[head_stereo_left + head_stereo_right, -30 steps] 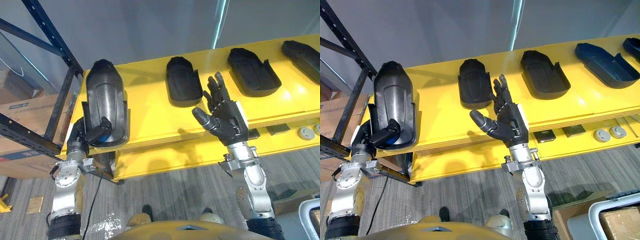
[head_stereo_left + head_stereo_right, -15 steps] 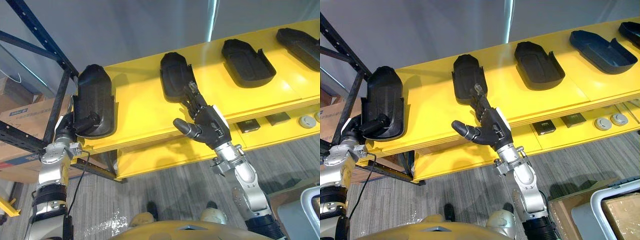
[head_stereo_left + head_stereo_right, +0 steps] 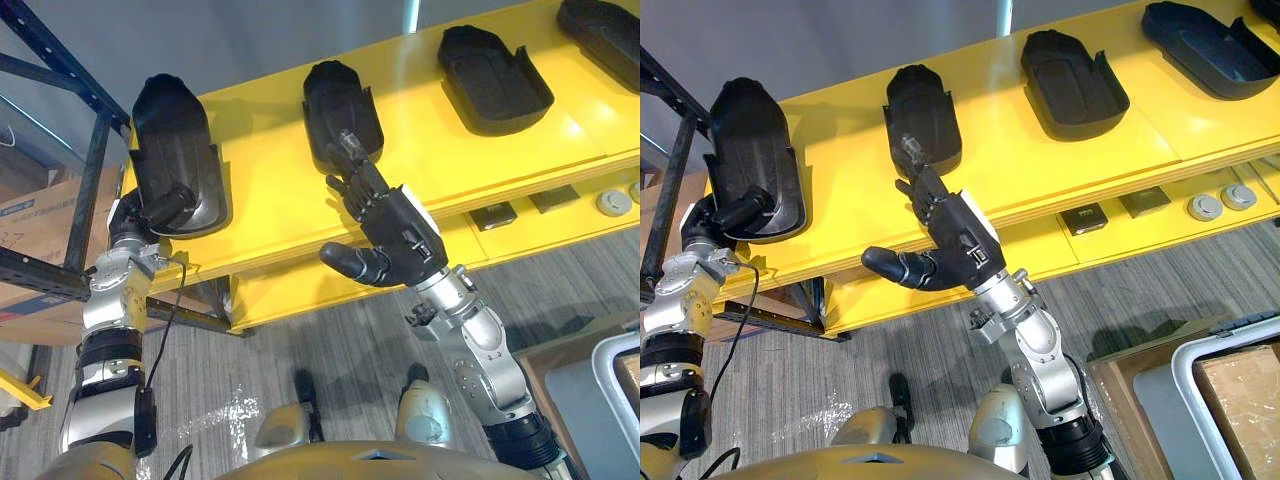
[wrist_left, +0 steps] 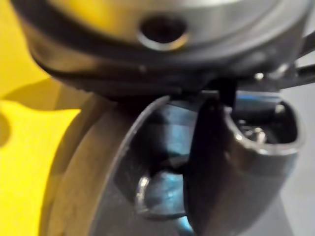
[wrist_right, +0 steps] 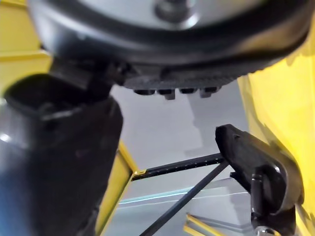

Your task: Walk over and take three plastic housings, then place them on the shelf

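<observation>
— Left hand point(image 3: 150, 213)?
— Clamped on the near end of the leftmost housing point(image 3: 170, 140). Thumb curled over the rim into the hollow, fingers wrapped under the left side. Shown close in the left wrist view too, thumb pressed against the shell's wall.

— And where, that housing?
— At the far left end of the yellow shelf point(image 3: 270, 200). Lies lengthwise along the board's left edge, near end close to the front lip. Resting or raised a little: cannot tell.

— Room on that side?
— Little. Blue rack point(image 3: 88, 195) just beside the left edge, cardboard box point(image 3: 40, 205) beyond its bars.

— Right hand point(image 3: 392, 238)?
— Open, holding nothing. Fingers straight and slightly apart, thumb splayed out to the left. Palm out beyond the shelf's front edge, fingertips reaching over the near end of the second housing point(image 3: 338, 100). Touching or merely above: cannot tell.

— Other housings?
— Third housing point(image 3: 493, 65) further right, hollow side up, well apart from the second. Fourth housing point(image 3: 600, 22) at the right end, partly cut by the view's border.

— Bare board anywhere?
— Broad yellow strip between leftmost and second housing. Another between second and third, plus a band along the front edge to the right.

— Below?
— Lower shelf point(image 3: 1120, 235) under the front lip, bearing two flat dark pieces point(image 3: 1085, 217) and two round discs point(image 3: 1205, 207). Grey floor point(image 3: 330, 340) open beneath both arms. Pale bin point(image 3: 1180, 378) at the lower right, near the right arm, brown box point(image 3: 1240, 390) inside.
</observation>
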### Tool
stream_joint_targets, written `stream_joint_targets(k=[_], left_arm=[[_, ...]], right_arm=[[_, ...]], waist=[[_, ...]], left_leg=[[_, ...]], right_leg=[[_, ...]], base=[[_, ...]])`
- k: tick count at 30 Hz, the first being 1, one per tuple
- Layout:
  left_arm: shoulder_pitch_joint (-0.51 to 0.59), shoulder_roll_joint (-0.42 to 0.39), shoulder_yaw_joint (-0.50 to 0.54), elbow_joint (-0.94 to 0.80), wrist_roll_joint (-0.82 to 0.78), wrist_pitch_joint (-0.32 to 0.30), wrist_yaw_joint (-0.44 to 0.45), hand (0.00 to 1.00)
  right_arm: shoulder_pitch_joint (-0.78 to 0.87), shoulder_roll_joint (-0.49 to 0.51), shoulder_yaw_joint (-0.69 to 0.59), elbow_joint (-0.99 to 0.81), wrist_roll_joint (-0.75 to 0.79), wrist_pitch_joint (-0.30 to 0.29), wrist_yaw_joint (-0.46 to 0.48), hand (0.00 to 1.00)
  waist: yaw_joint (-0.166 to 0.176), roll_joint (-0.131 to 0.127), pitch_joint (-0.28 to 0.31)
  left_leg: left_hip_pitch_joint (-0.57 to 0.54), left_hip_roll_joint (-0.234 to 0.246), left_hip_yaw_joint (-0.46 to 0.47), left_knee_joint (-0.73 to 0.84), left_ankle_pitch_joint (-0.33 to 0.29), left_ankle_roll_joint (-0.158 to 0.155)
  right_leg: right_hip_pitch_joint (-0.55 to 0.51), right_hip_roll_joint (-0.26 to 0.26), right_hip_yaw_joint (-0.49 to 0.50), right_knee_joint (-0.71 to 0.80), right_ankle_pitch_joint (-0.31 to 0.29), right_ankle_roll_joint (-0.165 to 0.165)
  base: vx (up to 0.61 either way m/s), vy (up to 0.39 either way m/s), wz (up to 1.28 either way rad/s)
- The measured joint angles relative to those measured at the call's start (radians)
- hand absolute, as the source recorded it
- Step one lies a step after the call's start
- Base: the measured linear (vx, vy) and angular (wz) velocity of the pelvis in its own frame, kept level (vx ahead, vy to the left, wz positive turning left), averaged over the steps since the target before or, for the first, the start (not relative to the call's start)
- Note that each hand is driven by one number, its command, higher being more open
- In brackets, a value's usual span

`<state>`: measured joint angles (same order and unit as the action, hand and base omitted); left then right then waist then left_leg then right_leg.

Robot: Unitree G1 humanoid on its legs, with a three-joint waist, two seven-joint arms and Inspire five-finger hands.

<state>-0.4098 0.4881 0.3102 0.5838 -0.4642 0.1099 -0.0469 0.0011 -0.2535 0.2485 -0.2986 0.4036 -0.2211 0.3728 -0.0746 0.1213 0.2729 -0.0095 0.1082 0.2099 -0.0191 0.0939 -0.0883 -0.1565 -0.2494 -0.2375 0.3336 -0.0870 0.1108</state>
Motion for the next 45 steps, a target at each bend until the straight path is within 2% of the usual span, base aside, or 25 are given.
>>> stream_joint_targets(k=[2, 3, 10, 24, 32, 36, 40, 45], left_arm=[[-0.004, 0.0, -0.001, 0.01, -0.016, 0.001, -0.004, 0.0], [-0.01, 0.0, -0.002, 0.009, -0.018, 0.0, -0.007, 1.0], [-0.028, 0.008, -0.001, 0.015, -0.037, 0.015, 0.022, 1.0], [-0.059, 0.024, -0.003, 0.056, -0.035, 0.045, 0.016, 1.0], [-0.061, 0.034, -0.028, 0.054, -0.011, 0.022, 0.033, 1.0], [-0.059, 0.041, -0.031, 0.035, 0.004, 0.023, 0.037, 1.0], [-0.052, 0.045, -0.031, -0.01, 0.022, 0.031, 0.037, 1.0], [-0.053, 0.123, -0.03, -0.127, 0.167, 0.032, 0.038, 1.0]], right_arm=[[0.0, 0.0, 0.001, -0.001, 0.004, 0.0, 0.002, 1.0], [-0.001, 0.0, 0.002, -0.001, 0.004, 0.0, 0.002, 1.0], [-0.001, 0.0, 0.018, -0.005, 0.004, 0.0, 0.001, 1.0], [0.011, 0.001, 0.037, -0.04, 0.003, 0.0, -0.014, 1.0], [0.025, 0.005, 0.035, -0.038, 0.003, -0.003, -0.031, 1.0], [0.024, 0.013, 0.035, -0.026, 0.004, -0.018, -0.029, 1.0], [0.022, 0.017, 0.041, 0.01, 0.003, -0.039, -0.029, 1.0], [0.021, 0.017, 0.075, 0.042, 0.003, -0.043, -0.041, 1.0]], waist=[[-0.004, -0.001, 0.006], [-0.005, 0.0, 0.012], [-0.011, -0.001, 0.02], [-0.016, -0.008, 0.026], [-0.014, -0.007, 0.023], [-0.01, -0.005, 0.014], [-0.002, -0.007, -0.018], [0.014, -0.008, -0.057]], left_leg=[[0.0, 0.0, 0.0, 0.0, 0.0, 0.0], [0.0, 0.0, 0.0, 0.001, 0.0, 0.0], [0.001, -0.001, 0.015, 0.002, 0.0, 0.0], [0.019, 0.0, 0.01, 0.009, -0.004, -0.001], [0.036, 0.006, -0.001, -0.005, -0.002, 0.0], [0.056, 0.008, 0.002, -0.023, -0.002, 0.001], [0.076, 0.008, 0.006, -0.04, -0.002, 0.001], [0.098, 0.008, 0.008, -0.057, -0.001, 0.001]], right_leg=[[-0.001, 0.0, 0.0, 0.003, -0.003, 0.0], [-0.001, -0.001, 0.0, 0.004, -0.003, 0.0], [-0.016, -0.001, 0.017, 0.016, -0.005, -0.001], [0.016, 0.001, 0.008, -0.002, 0.0, 0.007], [0.066, 0.017, -0.004, -0.071, 0.035, 0.017], [0.108, 0.031, -0.009, -0.137, 0.071, 0.02], [0.15, 0.042, -0.013, -0.206, 0.103, 0.021], [0.179, 0.047, -0.019, -0.236, 0.112, 0.023]], base=[[0.0, 0.0, 0.0], [0.0, 0.0, 0.0], [0.0, -0.002, -0.05], [0.0, 0.0, 0.01], [0.02, 0.005, 0.04], [0.04, 0.02, -0.03], [0.03, 0.027, -0.02], [0.0, 0.0, 0.0]])
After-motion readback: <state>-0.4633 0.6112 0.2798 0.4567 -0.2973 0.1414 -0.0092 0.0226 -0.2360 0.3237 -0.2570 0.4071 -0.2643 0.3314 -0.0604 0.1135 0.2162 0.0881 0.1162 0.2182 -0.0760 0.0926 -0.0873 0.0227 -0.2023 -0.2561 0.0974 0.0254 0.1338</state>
